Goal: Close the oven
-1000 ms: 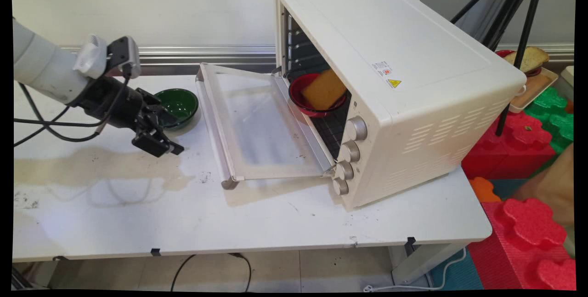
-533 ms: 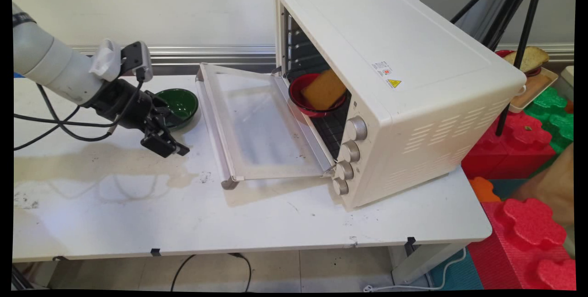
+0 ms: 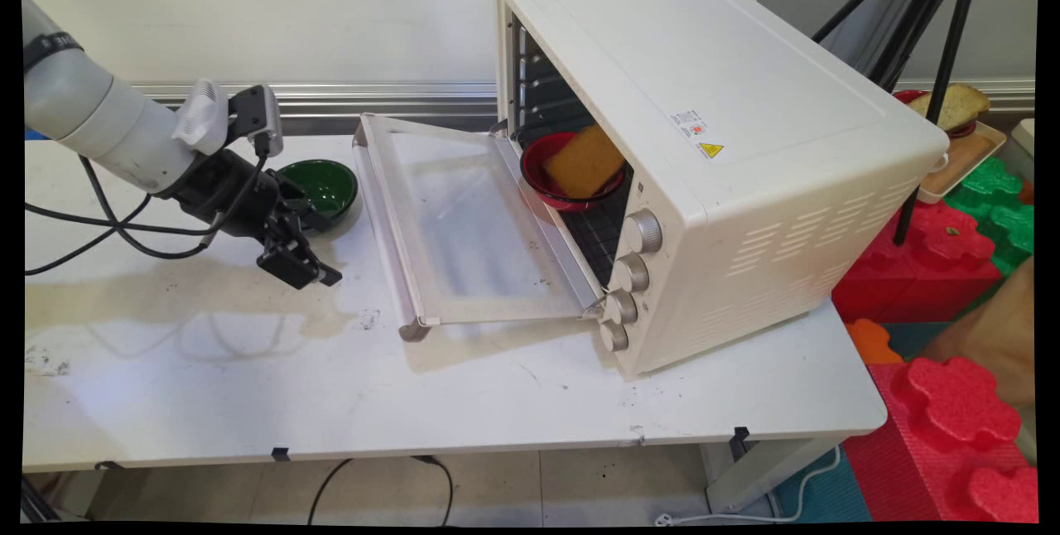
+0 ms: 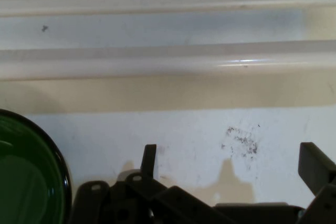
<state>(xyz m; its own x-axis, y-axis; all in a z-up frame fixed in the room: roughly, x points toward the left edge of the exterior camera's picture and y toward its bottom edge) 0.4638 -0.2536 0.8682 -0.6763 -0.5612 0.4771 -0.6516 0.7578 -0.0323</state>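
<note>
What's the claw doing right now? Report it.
Claw: open, holding nothing, low over the table beside the green bowl.

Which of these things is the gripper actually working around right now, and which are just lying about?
Around the gripper, open and low over the table:
- green bowl, right beside it
- dropped oven door

Lying about:
- toaster oven
- red bowl holding a slice of bread, on the oven rack
- red foam blocks, off the table
</note>
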